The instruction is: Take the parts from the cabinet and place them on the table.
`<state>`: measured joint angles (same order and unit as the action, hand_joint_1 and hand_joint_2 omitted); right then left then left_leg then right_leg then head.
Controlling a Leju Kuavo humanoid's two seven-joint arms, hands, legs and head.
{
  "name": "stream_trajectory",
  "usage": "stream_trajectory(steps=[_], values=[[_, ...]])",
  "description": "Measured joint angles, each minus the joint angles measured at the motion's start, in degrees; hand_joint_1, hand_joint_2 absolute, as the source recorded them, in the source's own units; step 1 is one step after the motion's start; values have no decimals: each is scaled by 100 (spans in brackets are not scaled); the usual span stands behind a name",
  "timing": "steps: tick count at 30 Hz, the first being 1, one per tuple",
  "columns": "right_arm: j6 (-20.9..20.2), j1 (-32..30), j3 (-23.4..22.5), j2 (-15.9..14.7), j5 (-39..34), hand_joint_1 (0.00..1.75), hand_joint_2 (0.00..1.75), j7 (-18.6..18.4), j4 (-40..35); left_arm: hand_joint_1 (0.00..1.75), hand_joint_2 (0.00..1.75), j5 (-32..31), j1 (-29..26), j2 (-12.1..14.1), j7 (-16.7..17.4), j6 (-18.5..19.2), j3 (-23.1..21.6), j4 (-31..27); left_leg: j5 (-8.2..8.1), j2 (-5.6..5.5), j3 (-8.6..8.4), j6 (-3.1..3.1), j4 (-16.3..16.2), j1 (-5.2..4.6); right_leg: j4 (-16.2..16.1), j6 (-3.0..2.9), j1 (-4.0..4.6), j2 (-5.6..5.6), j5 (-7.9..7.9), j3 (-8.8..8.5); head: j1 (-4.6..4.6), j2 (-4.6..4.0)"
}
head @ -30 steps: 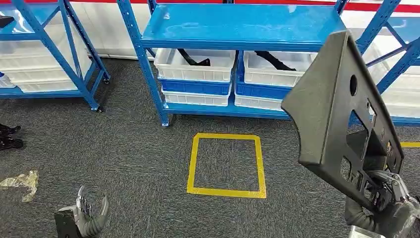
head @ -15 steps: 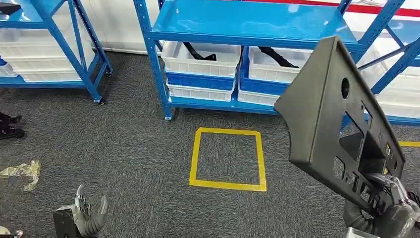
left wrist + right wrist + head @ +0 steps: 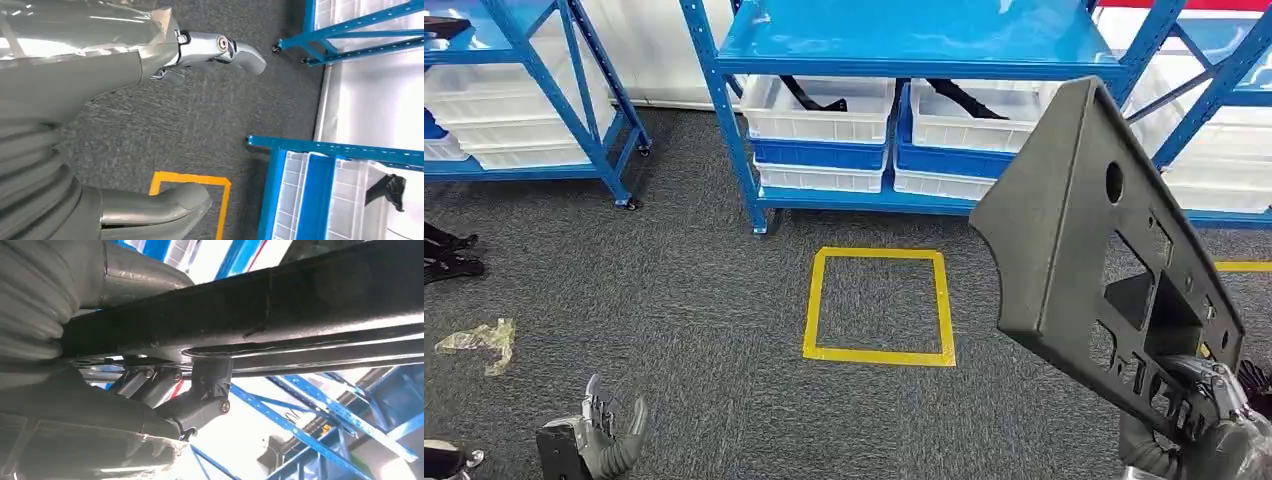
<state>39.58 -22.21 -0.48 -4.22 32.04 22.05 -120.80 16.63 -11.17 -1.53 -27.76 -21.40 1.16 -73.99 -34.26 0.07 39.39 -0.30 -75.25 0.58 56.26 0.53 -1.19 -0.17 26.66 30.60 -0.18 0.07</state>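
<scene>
Part: the dark plastic panel (image 3: 1092,240) stands upright in the air, on the robot's right side, in front of the blue shelf rack (image 3: 914,45).
Grip: the right hand (image 3: 1209,415) holds it at its lower edge only, fingers (image 3: 1199,385) hooked into the cutouts.
Risk: the tall panel may tip or slip, because most of it stands above the grasp.
Free hand: the left hand (image 3: 594,440) hangs low and empty, fingers spread.
Surroundings: a yellow tape square (image 3: 879,305) is on the carpet; white bins (image 3: 824,110) hold more parts.
Counter: I cannot tell where it is.
</scene>
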Motion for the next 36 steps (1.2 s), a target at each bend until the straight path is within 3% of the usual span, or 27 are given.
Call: stream_trajectory(steps=[1, 3, 4, 7, 8, 9, 11, 12, 13, 14, 15, 16, 18, 19, 20, 23, 24, 25, 26, 28, 29, 30, 31, 33, 34, 35, 36], values=[[-2, -2, 0, 4, 0, 169, 175, 0, 0, 0, 175, 0, 2, 0, 0, 0, 0, 0, 195, 2, -244, 3, 309, 13, 24, 12, -2, 1, -31, 57, 0, 0], [-2, -12, 0, 9, 0, 169, 175, 0, -2, 0, 175, 0, 9, 2, 0, 0, 0, 0, 493, -2, -1024, 19, 1449, 42, 81, 64, -11, 4, -64, 121, -2, 0], [0, -17, 0, 9, 0, 169, 175, -2, -15, 0, 175, 0, 23, 2, 2, 0, -2, 0, 346, -35, -1257, 35, 1815, 36, 112, 95, 13, 2, -82, 162, -4, 0], [-7, -20, -2, 15, -2, 169, 175, -13, -48, 0, 175, -4, 7, 2, 2, 9, -2, -9, 418, -43, -1139, 144, 1803, -43, 105, 243, 20, -2, -185, 210, 9, 0], [-29, -24, -4, 17, 0, 169, 175, -31, -57, 0, 175, -11, 4, 2, 2, 18, -2, -26, 472, -35, -1094, 215, 1833, -43, 90, 301, 30, -1, -229, 227, 13, 0], [-44, -22, -7, 20, 0, 169, 175, -48, -63, 0, 175, -22, 11, -11, 2, 22, 0, -41, 541, -1, -1038, 294, 1874, 0, 149, 313, 35, -5, -192, 282, 18, 0], [-63, -25, -4, 31, 7, 169, 175, -61, -70, 0, 175, -37, 12, -17, 20, 37, 7, -70, 644, 23, -899, 392, 1873, -18, 705, 196, 23, 5, 327, 536, 44, 0], [-66, -25, -7, 31, 9, 169, 175, -63, -72, 0, 175, -48, 10, -26, 37, 46, 13, -85, 697, 36, -831, 399, 1873, -23, 1119, 163, 25, 6, 576, 672, 44, 0], [-66, -23, -7, 33, 9, 169, 175, -68, -72, 0, 175, -55, 11, -35, 46, 72, 13, -87, 760, 41, -745, 403, 1869, -32, 1597, 161, 28, 8, 790, 806, 48, 0], [-66, -25, -7, 33, 9, 169, 175, -79, -70, 0, 175, -63, 8, -42, 63, 79, 13, -87, 814, 51, -674, 398, 1866, -41, 1871, 200, 24, 7, 860, 839, 50, 0], [-66, -25, -7, 33, 9, 169, 175, -81, -70, 0, 175, -72, 9, -46, 85, 79, 13, -87, 862, 56, -615, 392, 1863, -44, 1906, 253, 24, 7, 823, 764, 46, 0], [-66, -23, -7, 35, 9, 169, 175, -81, -72, 0, 175, -81, 11, -46, 89, 79, 15, -87, 909, 60, -587, 381, 1858, -43, 1710, 318, 24, 5, 699, 583, 52, 0], [-66, -20, -7, 35, 9, 169, 175, -83, -72, 0, 175, -94, 13, -50, 90, 81, 26, -87, 1006, 60, -486, 344, 1853, -43, 686, 407, 24, 5, 391, -133, 52, 0], [-66, -15, -7, 35, 9, 169, 175, -94, -77, 0, 175, -94, 13, -52, 90, 83, 31, -92, 1047, 59, -466, 316, 1846, -49, 181, 375, 24, 5, 394, -484, 55, 0], [-66, 0, -7, 35, 9, 169, 175, -96, -81, 0, 175, -96, 18, -52, 87, 83, 37, -103, 1086, 55, -420, 284, 1828, -89, -169, 318, 76, 11, 461, -705, 57, 0], [-68, -1, -7, 33, 0, 169, 175, -103, -90, 0, 175, -103, 14, -52, 90, 85, 50, -120, 1209, 63, -404, 196, 1837, -89, -140, 232, 104, 20, 451, -565, 42, 0], [-70, 7, -7, 35, -2, 169, 175, -103, -90, 0, 175, -105, 11, -46, 90, 85, 61, -120, 1204, 46, -373, 167, 1803, -76, -172, 136, -22, 16, 390, -526, 55, 0], [-74, 30, -7, 35, -15, 169, 175, -103, -90, 0, 175, -105, 0, -50, 90, 85, 72, -125, 1002, 13, -313, 122, 1690, -55, -164, 90, -5, 1, 347, -489, 48, 0], [-85, 41, -7, 35, -17, 169, 175, -107, -90, 0, 175, -107, -11, -57, 92, 98, 81, -127, 652, 3, -224, 90, 1402, -37, -164, -10, -9, -11, 296, -432, 9, 0], [-87, 64, -7, 39, -13, 169, 175, -116, -90, 0, 175, -111, -18, -57, 96, 101, 96, -127, 64, 1, 14, 38, 547, -20, -157, -38, 2, -25, 206, -315, 0, 0], [-94, 75, -7, 42, -4, 169, 175, -122, -90, 0, 175, -111, -25, -57, 96, 105, 103, -127, -55, 0, 94, 17, 186, -10, -149, -37, 5, -28, 159, -253, 0, 0], [-101, 85, -7, 50, 4, 169, 175, -133, -87, 0, 175, -118, -30, -57, 101, 125, 112, -127, -4, 1, 69, -1, 34, 7, -134, -22, 4, -29, 124, -203, -4, 0], [-100, 87, -7, 61, 15, 169, 175, -149, -87, 0, 175, -131, -29, -61, 101, 138, 120, -127, 147, 2, -64, -9, 150, 27, -112, 1, 1, -28, 87, -169, -2, 0], [-103, 90, -7, 87, 20, 169, 175, -166, -87, 0, 175, -170, -22, -68, 98, 149, 138, -129, 539, 4, -709, -15, 1067, 69, -31, 45, -23, -22, 56, -73, -2, 0], [-103, 103, -9, 94, 20, 169, 175, -166, -87, 0, 175, -173, -17, -70, 98, 153, 138, -133, 552, -5, -1044, -19, 1614, 87, 28, 54, -15, -26, 54, -33, -4, 0], [-103, 119, -9, 98, 22, 169, 175, -166, -87, 0, 175, -177, -10, -72, 101, 153, 138, -133, 443, -36, -1155, -8, 1769, 52, 64, 87, 17, -25, 34, 38, -11, 0], [-103, 132, -9, 101, 28, 169, 175, -170, -87, 0, 175, -181, -13, -77, 98, 155, 140, -140, 462, -42, -1102, 32, 1777, 42, 72, 127, 33, -26, 8, 58, 4, 0]])
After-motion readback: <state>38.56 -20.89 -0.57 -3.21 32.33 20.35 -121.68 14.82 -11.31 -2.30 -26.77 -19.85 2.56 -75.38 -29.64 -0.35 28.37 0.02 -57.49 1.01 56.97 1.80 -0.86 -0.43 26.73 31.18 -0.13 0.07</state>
